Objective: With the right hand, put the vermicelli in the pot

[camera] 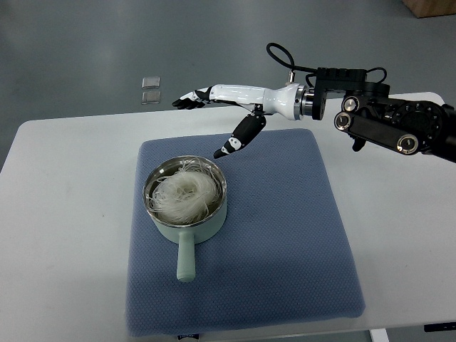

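Observation:
A pale green pot (187, 222) with a steel inside and a handle pointing toward me sits on the blue mat (285, 235). A nest of white vermicelli (184, 194) lies inside the pot. My right hand (206, 114) hovers above and behind the pot, fingers stretched out flat to the left, thumb hanging down toward the pot's far rim. It is open and holds nothing. Its arm (385, 117) enters from the right edge. The left arm is out of view.
The mat lies on a white table (64, 214). Beyond the table's far edge, two small clear squares (150, 89) lie on the grey floor. A brown box corner (431, 7) shows at the top right.

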Controlling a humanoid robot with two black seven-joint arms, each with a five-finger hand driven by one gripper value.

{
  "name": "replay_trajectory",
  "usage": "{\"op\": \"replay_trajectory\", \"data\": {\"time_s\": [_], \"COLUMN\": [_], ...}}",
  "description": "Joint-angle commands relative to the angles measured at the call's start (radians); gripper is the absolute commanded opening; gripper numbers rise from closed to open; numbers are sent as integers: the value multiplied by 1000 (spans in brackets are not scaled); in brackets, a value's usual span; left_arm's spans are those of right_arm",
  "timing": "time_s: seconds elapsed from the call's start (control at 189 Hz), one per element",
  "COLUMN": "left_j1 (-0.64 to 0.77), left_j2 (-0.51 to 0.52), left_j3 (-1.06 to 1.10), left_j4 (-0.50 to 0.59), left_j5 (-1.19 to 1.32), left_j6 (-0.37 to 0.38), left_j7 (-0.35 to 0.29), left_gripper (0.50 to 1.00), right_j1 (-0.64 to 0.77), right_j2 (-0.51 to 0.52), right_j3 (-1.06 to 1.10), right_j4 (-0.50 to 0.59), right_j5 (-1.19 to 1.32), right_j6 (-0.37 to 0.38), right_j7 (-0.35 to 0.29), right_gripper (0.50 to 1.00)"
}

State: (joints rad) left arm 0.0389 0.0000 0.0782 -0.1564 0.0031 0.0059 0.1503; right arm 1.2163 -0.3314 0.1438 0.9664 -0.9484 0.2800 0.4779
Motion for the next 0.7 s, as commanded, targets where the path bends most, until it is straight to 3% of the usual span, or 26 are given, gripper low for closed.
{"op": "replay_trajectory", "data": {"time_s": [0.0, 0.291, 0.513, 0.693], "left_j1": [1, 1, -1, -1], "left_j2": [0, 0, 0, 0], "left_j3": [0, 0, 0, 0], "left_j4": [0, 0, 0, 0], "left_j5": [0, 0, 0, 0], "left_j6": [0, 0, 0, 0], "left_j7": [0, 0, 0, 0], "left_gripper": [1000, 1000, 1000, 1000], "right_j1": [-32, -219, -362, -409], "right_j2": [-47, -81, -64, -61], "right_j3": [16, 149, 293, 300], "right_j4": [-3, -12, -46, -49], "right_j5": [174, 441, 758, 1001], "right_j6": [64, 65, 50, -1], "right_j7": [-27, -154, -349, -364], "right_gripper": [905, 913, 917, 921]}}
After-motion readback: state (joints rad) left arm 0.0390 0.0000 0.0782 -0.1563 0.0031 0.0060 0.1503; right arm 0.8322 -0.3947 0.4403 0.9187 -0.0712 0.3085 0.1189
